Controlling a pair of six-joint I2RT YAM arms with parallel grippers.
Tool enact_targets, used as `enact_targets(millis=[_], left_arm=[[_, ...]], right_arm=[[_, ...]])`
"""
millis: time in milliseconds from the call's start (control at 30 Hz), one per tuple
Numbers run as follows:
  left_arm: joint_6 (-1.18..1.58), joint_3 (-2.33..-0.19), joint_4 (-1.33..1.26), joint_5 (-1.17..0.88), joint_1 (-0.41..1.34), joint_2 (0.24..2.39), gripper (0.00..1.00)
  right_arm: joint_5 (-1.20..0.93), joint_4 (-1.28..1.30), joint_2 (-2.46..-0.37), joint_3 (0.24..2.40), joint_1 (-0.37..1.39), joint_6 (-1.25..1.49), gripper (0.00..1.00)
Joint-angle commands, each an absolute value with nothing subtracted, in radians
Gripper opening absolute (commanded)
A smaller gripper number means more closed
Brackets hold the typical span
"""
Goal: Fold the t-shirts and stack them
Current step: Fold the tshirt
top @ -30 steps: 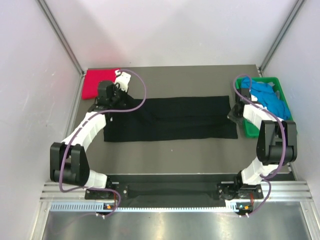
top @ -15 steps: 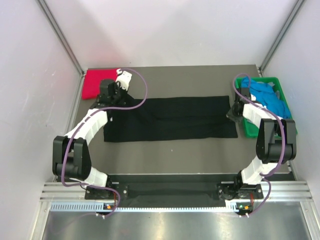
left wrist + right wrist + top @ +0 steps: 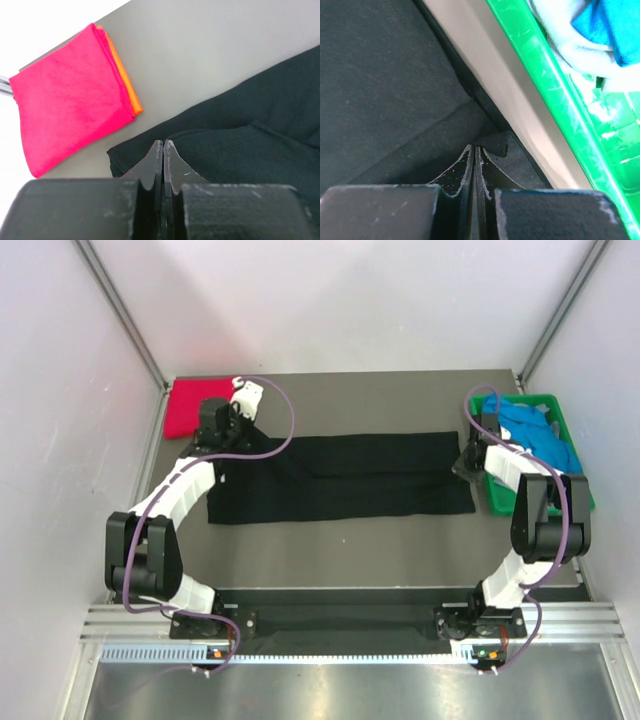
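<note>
Little has moved this past second: the left end effector (image 3: 163,143) and right end effector (image 3: 473,148) stay pinched shut on opposite ends of the black t-shirt (image 3: 350,480), stretched as a band across the worktop (image 3: 380,400), so the next fold looks still pending.

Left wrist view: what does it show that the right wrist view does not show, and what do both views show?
Only the left wrist view shows the folded magenta-red cloth t-shirt, lying on an orange cloth t-shirt whose edge sticks out. Only the right wrist view shows the green plastic crate with bright blue cloth inside. Both show the large black cloth t-shirt on the grey table, with a shut gripper at its edge: the left gripper in one, the right gripper in the other.
</note>
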State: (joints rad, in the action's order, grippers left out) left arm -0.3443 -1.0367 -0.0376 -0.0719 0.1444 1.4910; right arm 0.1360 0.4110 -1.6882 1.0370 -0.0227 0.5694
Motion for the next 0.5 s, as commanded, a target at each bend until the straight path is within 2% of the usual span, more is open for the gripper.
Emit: enact_targets(millis=[0,300,467], left_arm=[[-0.362,-1.046,-0.130,-0.058,0.138,1.499,0.00],[-0.374,-1.075,-0.121,-0.064,0.138,1.557,0.00],[-0.373,-1.074,-0.121,-0.069,0.138,1.575,0.00]], right_arm=[[0.150,0.379,-1.701,1.085,-0.037,0.557,0.00],[0.141,0.351,-1.706,1.095,-0.037,0.554,0.00],[0.156,0.365,-1.712,1.101,-0.038,0.561,0.10]])
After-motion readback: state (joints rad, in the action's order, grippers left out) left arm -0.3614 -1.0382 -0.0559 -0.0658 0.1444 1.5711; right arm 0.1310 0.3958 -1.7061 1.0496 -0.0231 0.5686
